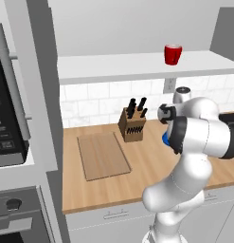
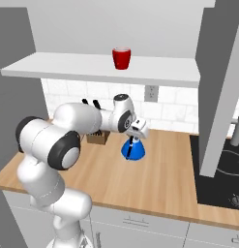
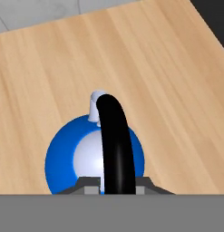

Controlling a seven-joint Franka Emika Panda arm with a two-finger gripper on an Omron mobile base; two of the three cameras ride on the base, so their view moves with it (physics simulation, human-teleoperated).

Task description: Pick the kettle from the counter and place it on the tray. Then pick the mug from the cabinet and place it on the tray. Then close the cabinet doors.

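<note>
Wooden counter (image 2: pixel 159 179) bears the glossy, slippery, rigid kettle (image 2: pixel 133 149), gripper (image 2: pixel 133 140) pinched narrowly on its thin arched handle (image 3: pixel 114 145)

You had a wooden knife block (image 1: pixel 132 124) with black handles standing against the white tiled wall (image 1: pixel 99 97), a wall outlet (image 2: pixel 150 93), and a black cooktop (image 2: pixel 222 174) at right.
</note>
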